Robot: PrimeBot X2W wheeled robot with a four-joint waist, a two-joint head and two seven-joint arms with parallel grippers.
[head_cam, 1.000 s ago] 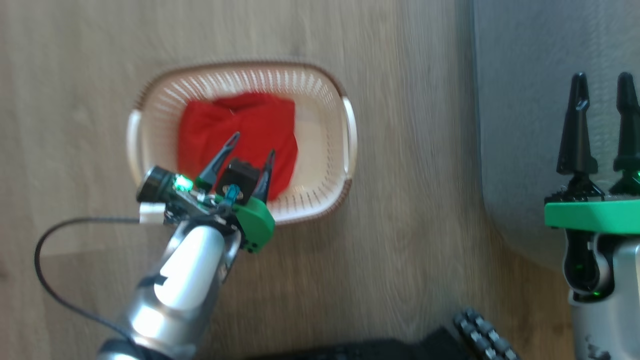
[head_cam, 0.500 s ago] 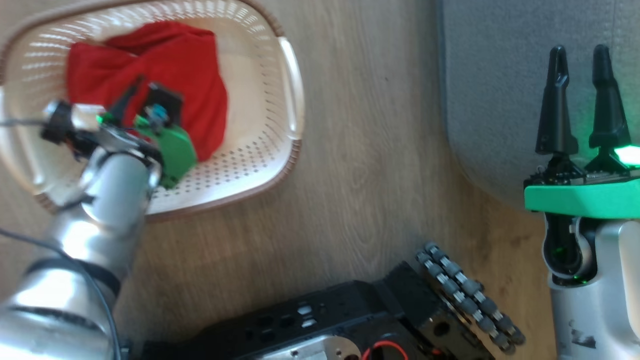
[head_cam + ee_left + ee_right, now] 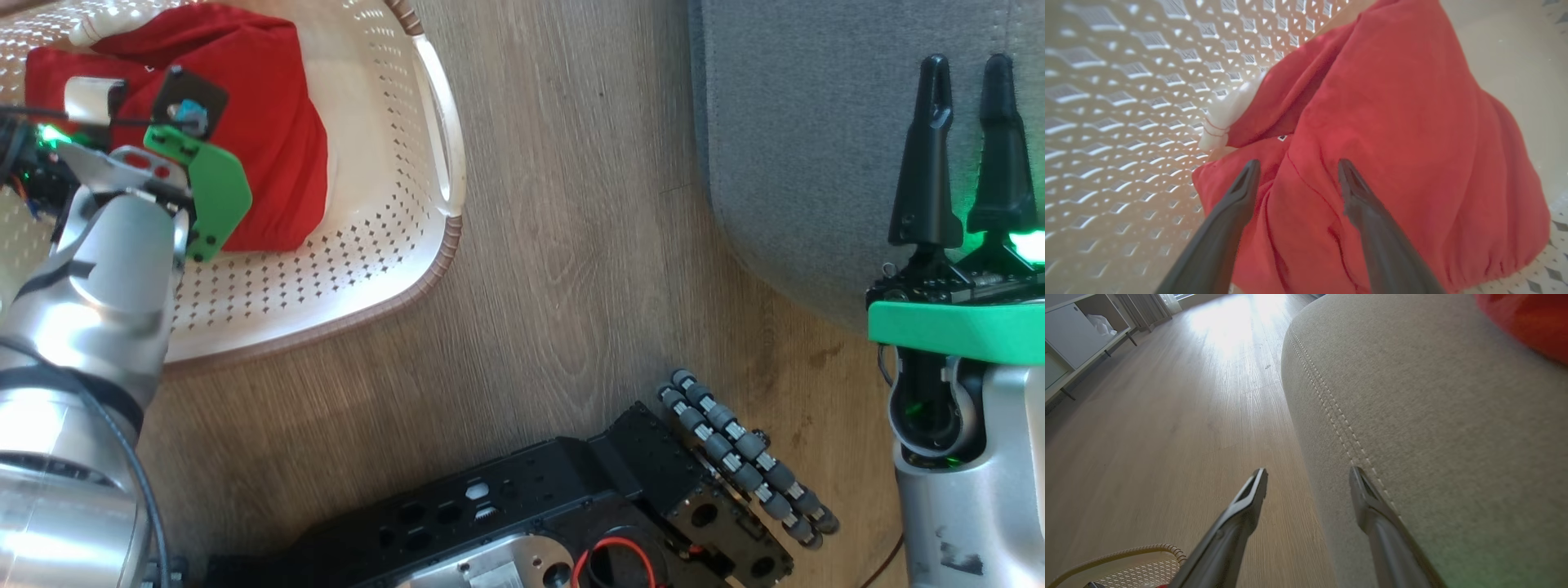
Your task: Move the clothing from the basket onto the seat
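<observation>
Left end effector (image 3: pixel 1296 163): down inside the basket (image 3: pixel 384 245), fingers spread, nothing pinched. The tips sit over the red clothing (image 3: pixel 1392 122); I cannot tell whether they touch it.
Clothing: a bunched heap on the basket's floor, pushed against one perforated wall. A white hem (image 3: pixel 1218 126) with red stitching shows on that side.
Right end effector (image 3: pixel 966 69): well to the right of the basket, fingers spread and holding nothing, above the rounded corner of the grey seat (image 3: pixel 800 122).
A strip of wooden floor (image 3: pixel 571 245) lies between basket and seat.
A second red piece (image 3: pixel 1527 322) lies on the seat, well apart from the basket.
</observation>
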